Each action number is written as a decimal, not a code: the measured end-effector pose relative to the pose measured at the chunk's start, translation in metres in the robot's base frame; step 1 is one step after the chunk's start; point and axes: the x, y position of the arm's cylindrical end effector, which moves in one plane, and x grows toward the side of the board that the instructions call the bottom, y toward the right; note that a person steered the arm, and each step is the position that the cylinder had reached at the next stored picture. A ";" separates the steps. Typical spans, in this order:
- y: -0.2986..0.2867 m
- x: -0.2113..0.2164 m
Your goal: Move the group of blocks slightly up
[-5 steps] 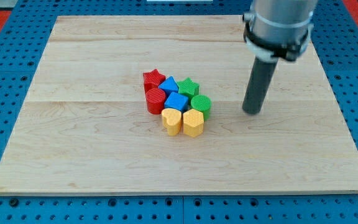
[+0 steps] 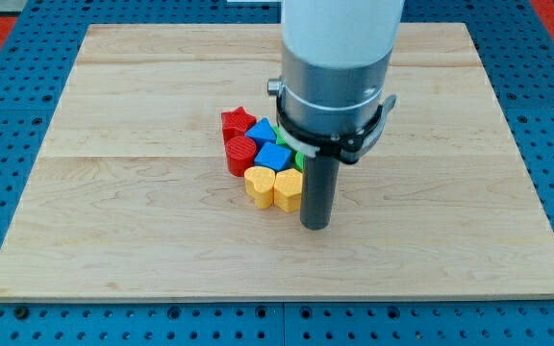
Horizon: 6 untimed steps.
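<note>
While the grey cylindrical arm body (image 2: 337, 67) fills the far centre of the view, its straight dark rod (image 2: 316, 187) stands upright on the pale wooden worktop (image 2: 113, 221), and the rod's tip (image 2: 315, 227) rests on the boards just right of, and slightly nearer than, the cluster of small coloured plastic blocks. This tool has no jaws to open or close and holds nothing; it is a plain pushing rod. Its side appears to touch the yellow hexagonal block (image 2: 288, 190) at the near right corner of the group, though actual contact cannot be confirmed from this angle.

Just left of that block, and touching it, lies a yellow heart-shaped block (image 2: 259, 185). Behind the two yellow pieces sits a blue cube-like block (image 2: 274, 156), with a second blue block (image 2: 261, 132) just beyond it, its shape unclear. On the left side of the group a red round ribbed block (image 2: 240, 154) sits against a red star-shaped block (image 2: 238, 122), the farthest-left piece. Only slivers of green block (image 2: 298, 160) show at the right, mostly hidden behind the arm, so their shapes and number cannot be told.

The whole group is packed tightly near the middle of the worktop, which sits on a blue perforated base (image 2: 8, 115).
</note>
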 end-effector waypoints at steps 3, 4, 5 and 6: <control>-0.033 -0.060; -0.033 -0.066; -0.033 -0.052; -0.036 -0.015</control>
